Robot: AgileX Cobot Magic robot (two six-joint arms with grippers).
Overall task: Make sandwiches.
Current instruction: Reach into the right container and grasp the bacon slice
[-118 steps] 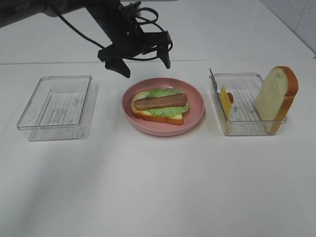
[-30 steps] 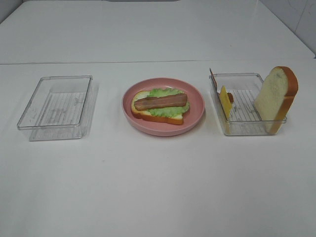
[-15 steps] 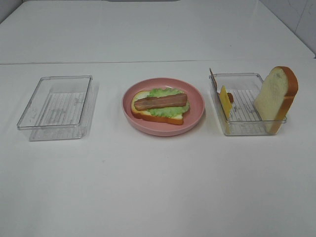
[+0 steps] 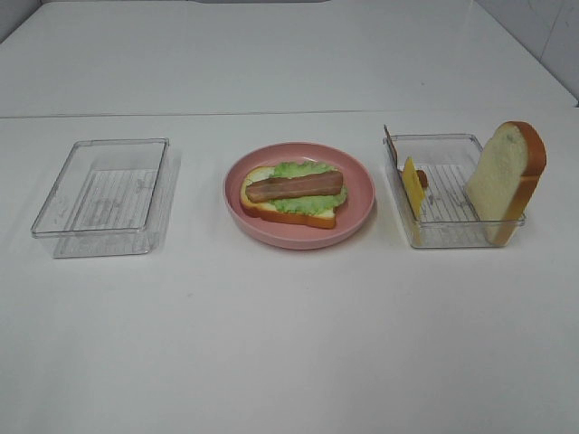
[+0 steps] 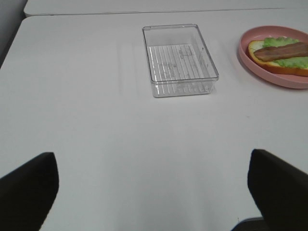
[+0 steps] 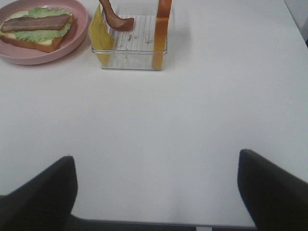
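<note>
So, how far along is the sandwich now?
Done: on the plate lie a bread slice, lettuce and one bacon strip. In hand: nothing; the left fingers and right fingers stand open and empty. Left: the cheese, a second bacon piece and the top bread, all waiting in the right tray.

A big white table [image 4: 289, 344] fills almost all of the view. A thin line [image 4: 181, 115] runs across it from side to side, far back. Past the far right corner there is a bit of white wall [image 4: 563, 36] with thin lines on it. At the far left corner a small dark grey patch [image 4: 11, 11] shows. The light is soft and even, and the shadows are pale
</note>
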